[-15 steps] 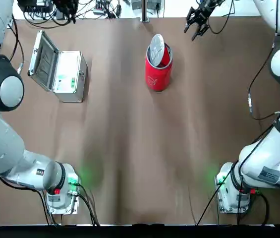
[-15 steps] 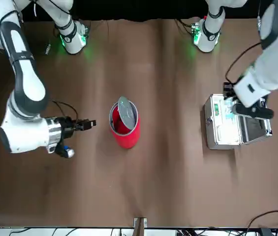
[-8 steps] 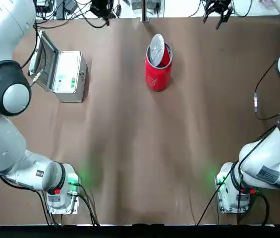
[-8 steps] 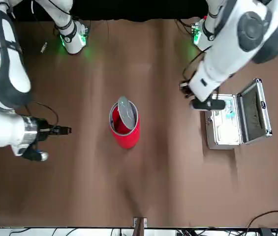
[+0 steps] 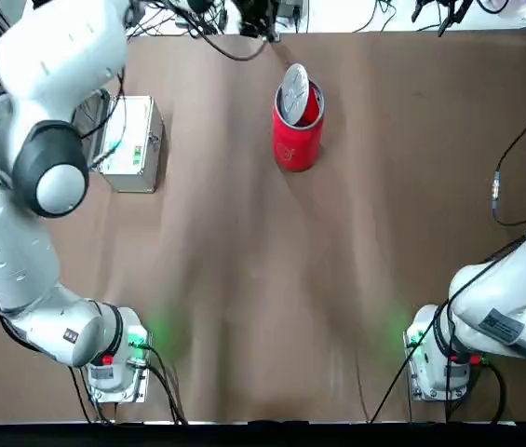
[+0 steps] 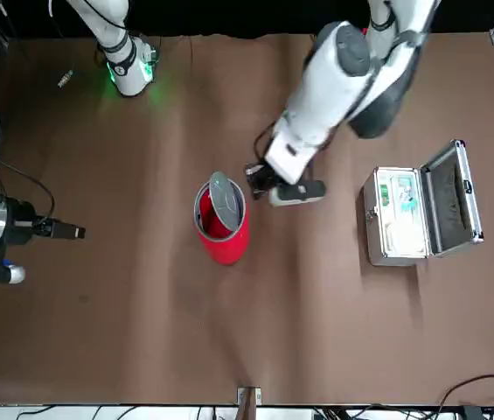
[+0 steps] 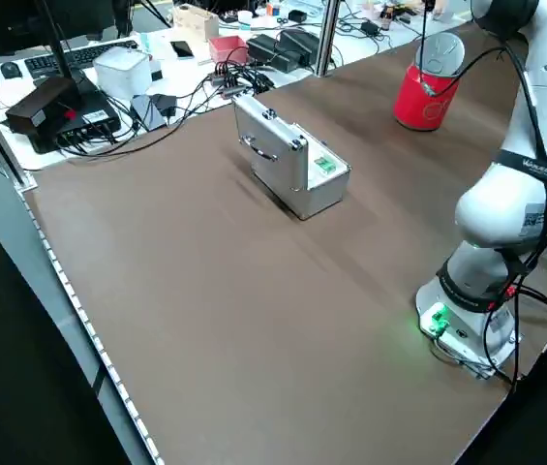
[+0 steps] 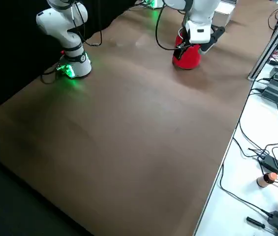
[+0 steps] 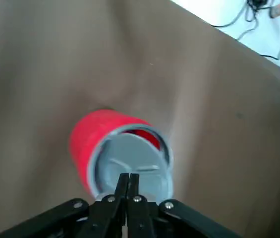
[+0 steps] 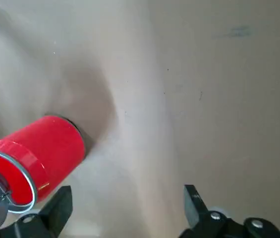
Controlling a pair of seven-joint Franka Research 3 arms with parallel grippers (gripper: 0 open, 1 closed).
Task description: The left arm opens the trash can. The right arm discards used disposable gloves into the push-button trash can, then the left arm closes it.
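The red trash can (image 5: 297,130) stands at the far middle of the table, and its silver-grey lid (image 5: 293,90) is tipped up so the red inside shows. My left gripper (image 6: 253,176) hovers just beside and above the can. In the left wrist view the left gripper (image 9: 128,181) is shut on nothing, right over the lid (image 9: 130,166). My right gripper (image 6: 78,232) is well off to my right of the can. In its wrist view the right gripper (image 10: 127,202) is open and empty, with the can (image 10: 38,153) beyond it. The gloves are out of view.
A silver metal case (image 5: 130,140) stands open on my left side of the table, also seen in the front view as the case (image 6: 413,214). Both arm bases (image 5: 114,358) glow green at the near edge. Cables lie past the far edge.
The left arm has swung from over the metal case to beside the trash can. The right gripper has drawn back, away from the can toward my right. The lid has stayed up.
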